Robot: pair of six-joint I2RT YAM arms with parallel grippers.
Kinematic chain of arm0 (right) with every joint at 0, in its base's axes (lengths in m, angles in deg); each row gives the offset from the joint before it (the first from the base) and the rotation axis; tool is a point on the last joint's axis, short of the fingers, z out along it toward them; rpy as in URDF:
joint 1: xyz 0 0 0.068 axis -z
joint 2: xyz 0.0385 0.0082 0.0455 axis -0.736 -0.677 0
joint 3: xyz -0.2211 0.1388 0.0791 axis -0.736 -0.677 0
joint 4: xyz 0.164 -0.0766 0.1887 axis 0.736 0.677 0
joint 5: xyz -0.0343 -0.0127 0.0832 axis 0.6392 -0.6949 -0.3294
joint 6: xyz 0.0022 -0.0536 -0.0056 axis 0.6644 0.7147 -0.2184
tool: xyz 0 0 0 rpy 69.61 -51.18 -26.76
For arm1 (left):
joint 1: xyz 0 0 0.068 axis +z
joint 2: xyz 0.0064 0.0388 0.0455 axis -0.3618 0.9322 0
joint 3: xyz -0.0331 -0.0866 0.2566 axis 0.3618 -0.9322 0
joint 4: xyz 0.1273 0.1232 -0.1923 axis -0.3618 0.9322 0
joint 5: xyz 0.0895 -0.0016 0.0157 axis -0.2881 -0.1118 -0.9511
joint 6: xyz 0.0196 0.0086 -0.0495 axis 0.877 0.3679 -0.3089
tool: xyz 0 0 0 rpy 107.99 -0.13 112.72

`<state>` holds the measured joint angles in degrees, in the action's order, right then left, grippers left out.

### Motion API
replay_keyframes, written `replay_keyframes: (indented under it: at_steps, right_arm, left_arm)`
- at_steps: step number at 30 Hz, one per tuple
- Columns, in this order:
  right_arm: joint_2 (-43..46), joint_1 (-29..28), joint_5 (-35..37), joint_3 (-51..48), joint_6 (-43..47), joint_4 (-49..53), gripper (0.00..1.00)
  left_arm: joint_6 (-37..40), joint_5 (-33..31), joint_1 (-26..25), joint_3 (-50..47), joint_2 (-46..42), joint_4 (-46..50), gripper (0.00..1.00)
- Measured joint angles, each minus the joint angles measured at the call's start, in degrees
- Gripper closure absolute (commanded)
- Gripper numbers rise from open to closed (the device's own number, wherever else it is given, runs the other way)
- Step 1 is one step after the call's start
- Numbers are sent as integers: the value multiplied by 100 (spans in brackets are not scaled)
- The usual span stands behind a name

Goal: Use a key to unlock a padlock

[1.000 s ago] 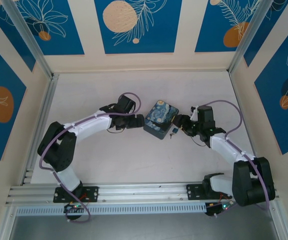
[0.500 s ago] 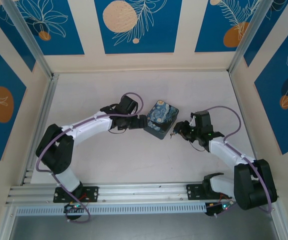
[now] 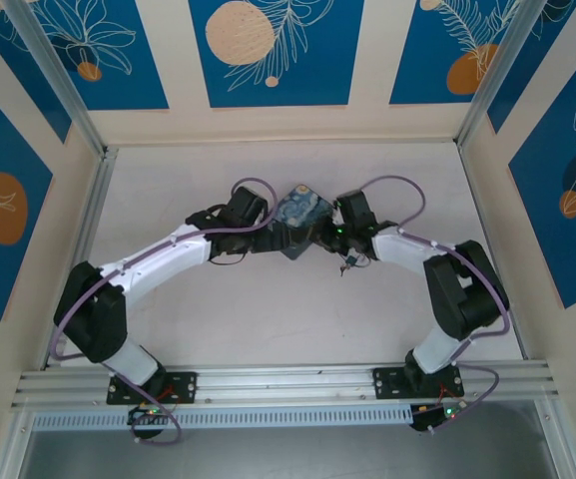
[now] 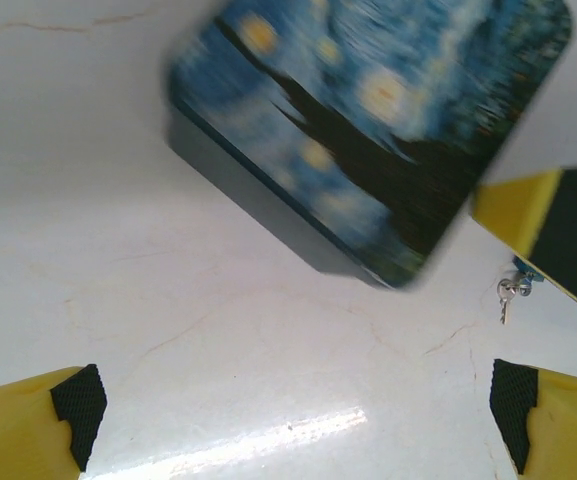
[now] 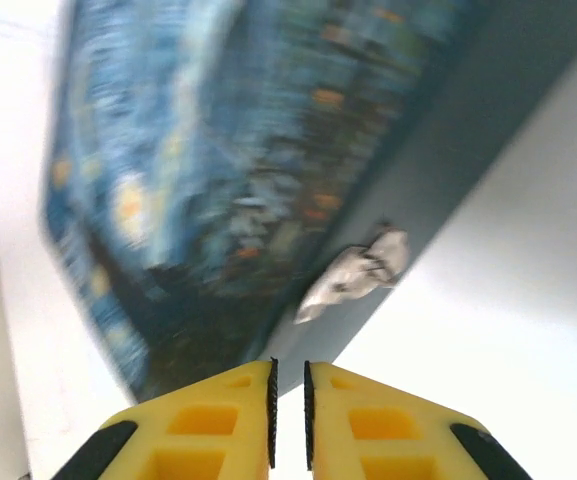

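Left gripper [image 4: 296, 405] spread, right gripper [image 5: 288, 385] pressed together and empty beside the blue swirl-painted tin box [image 4: 368, 130]; I'd part its fingers before taking the thin silvery key [image 4: 505, 298] nearby.

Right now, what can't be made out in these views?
Padlock: left wrist view, partly hidden behind a yellow finger.
Key: too small to tell whether it sits in the padlock.
Tin: motion-blurred in both wrist views.
Pale piece on tin's side wall, right wrist view: blurred, unidentifiable.
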<state>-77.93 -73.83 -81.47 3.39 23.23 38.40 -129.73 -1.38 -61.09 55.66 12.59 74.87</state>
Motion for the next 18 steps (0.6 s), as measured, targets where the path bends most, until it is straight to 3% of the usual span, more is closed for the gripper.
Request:
replay_keyframes:
  at_steps: [4, 9, 15, 18]
  right_arm:
    - [52, -282, -7, 420, 103, -2, 50]
    - [807, -55, 61, 125, 201, 378, 13]
    - [2444, 977, 398, -254, 623, 1226, 0]
    - [3010, 1556, 896, -251, 979, 1582, 0]
  left_arm:
    - [20, -221, 68, -4, -315, 186, 0]
    - [129, -603, 319, -109, -828, 323, 0]
    - [533, -1611, 745, -529, -1567, 293, 0]
    - [1029, -2352, 857, -1043, -2015, -118, 0]
